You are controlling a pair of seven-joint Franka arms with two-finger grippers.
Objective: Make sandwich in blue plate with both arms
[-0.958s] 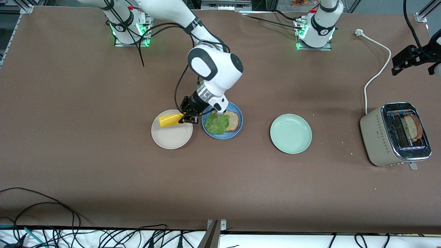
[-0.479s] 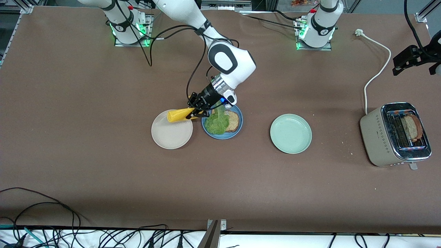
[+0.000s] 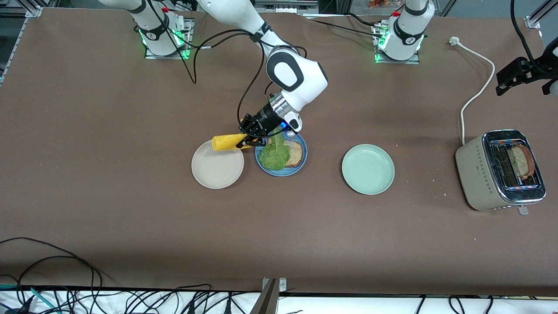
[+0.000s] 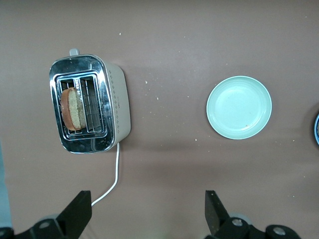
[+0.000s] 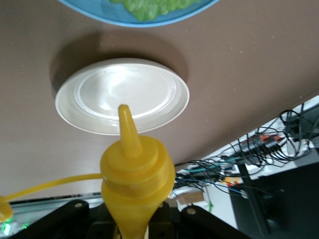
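The sandwich point(image 3: 283, 153) is only half built: one brown bread slice point(image 3: 295, 153) lies flat on the blue plate point(image 3: 281, 171), and a ruffled lettuce leaf point(image 3: 275, 156) lies over the part of the slice toward the right arm's end of the table. In the front view the blue plate sits a little toward 10 o'clock from the table's middle. The beige plate point(image 3: 217, 168) lies just beside it at its 9 o'clock, apart from it, and the mint-green plate point(image 3: 368, 169) lies at its 3 o'clock, well apart.

The right gripper point(image 3: 253, 136) hangs over the gap between the beige plate and the blue plate, at the blue plate's 10 o'clock. Its fingers are clamped on the yellow squeeze bottle point(image 3: 229, 142), which lies tipped nearly level in the air. In the right wrist view the bottle's nozzle point(image 5: 125, 130) points toward the beige plate point(image 5: 122, 94), with the blue plate's rim point(image 5: 164, 20) and some lettuce at the frame edge.

The second bread slice point(image 3: 523, 160) stands in a slot of the toaster point(image 3: 497, 172) at the left arm's end of the table, at 3 o'clock from the mint-green plate. Its white cord point(image 3: 473, 93) runs off toward 12 o'clock.

The left gripper point(image 3: 518, 76) waits up in the air at 12 o'clock from the toaster, its jaws spread wide and holding nothing; the left wrist view shows its fingers point(image 4: 77, 216) far apart and clear of the toaster point(image 4: 89, 102).
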